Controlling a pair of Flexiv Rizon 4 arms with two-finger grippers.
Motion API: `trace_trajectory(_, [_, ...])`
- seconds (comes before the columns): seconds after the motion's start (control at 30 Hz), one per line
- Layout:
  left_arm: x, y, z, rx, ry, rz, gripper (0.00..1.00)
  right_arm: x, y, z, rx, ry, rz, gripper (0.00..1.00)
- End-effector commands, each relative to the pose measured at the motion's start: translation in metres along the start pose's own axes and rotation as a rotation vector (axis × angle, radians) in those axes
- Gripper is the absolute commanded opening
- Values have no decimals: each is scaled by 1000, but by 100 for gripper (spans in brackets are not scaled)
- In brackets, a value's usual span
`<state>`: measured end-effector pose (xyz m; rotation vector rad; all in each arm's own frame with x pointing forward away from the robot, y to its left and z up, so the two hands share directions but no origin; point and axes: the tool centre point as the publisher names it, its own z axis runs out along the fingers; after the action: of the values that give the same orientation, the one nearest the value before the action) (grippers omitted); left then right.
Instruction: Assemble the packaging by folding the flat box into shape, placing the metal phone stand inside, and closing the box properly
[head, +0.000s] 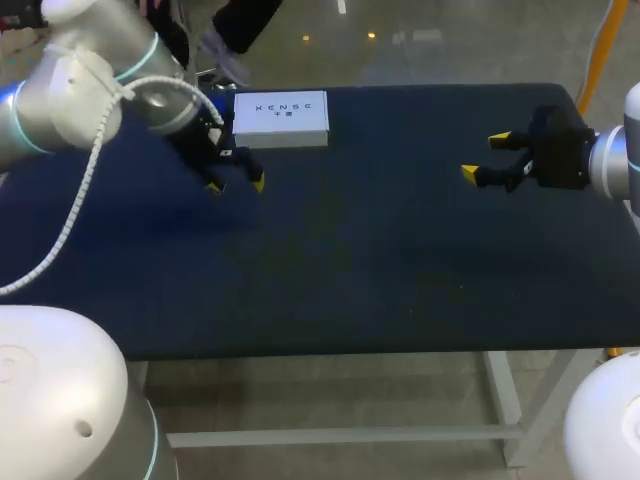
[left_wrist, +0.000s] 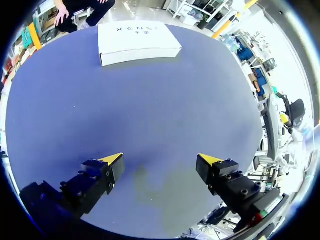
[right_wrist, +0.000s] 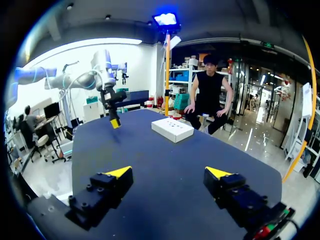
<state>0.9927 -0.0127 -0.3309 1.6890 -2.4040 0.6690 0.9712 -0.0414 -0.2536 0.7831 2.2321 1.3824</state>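
Note:
A white, closed-looking box (head: 281, 118) lies flat near the table's far edge, left of the middle; it also shows ahead of the fingers as the box (left_wrist: 136, 41) in the left wrist view and the box (right_wrist: 172, 129) in the right wrist view. My left gripper (head: 236, 182) hangs open just in front of and slightly left of the box, nothing between its fingers (left_wrist: 161, 164). My right gripper (head: 484, 156) stands open at the right side, well apart from the box, empty (right_wrist: 168, 173). No metal phone stand is visible in any view.
The dark table (head: 380, 260) carries nothing besides the box. My left arm (right_wrist: 107, 95) shows across the table in the right wrist view. A white cable (head: 75, 215) hangs from the left arm.

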Motion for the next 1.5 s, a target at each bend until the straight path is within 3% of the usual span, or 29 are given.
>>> trace_trajectory(0.03, [-3, 25, -10, 390, 66, 33, 100, 0, -1, -1, -7, 3, -1, 100])
trace_trajectory(0.83, [8, 45, -43, 500, 213, 210, 100, 0, -1, -1, -7, 3, -1, 100])
trace_trajectory(1.3, [19, 68, -67, 605, 127, 307, 100, 0, -1, -1, -7, 3, -1, 100])
trace_trajectory(1.5, [18, 70, -74, 600, 131, 326, 100, 0, -1, -1, -7, 3, -1, 100])
